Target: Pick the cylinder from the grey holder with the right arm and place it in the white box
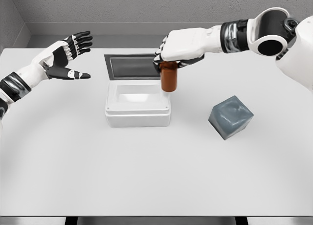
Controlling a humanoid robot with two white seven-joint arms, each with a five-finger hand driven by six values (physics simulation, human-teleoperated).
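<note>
My right hand (pixel 168 58) is shut on the top of a brown cylinder (pixel 168 79), which hangs upright over the right rim of the white box (pixel 138 116). The box stands open in the middle of the table, its dark-lined lid (pixel 131 66) tipped back behind it. The grey holder (pixel 231 117) is a tilted grey block to the right of the box, with nothing showing in it. My left hand (pixel 72 58) hovers open at the far left, away from the box.
The white table (pixel 146 176) stretches wide in front of the box and holder. A grey wall runs behind the table's far edge.
</note>
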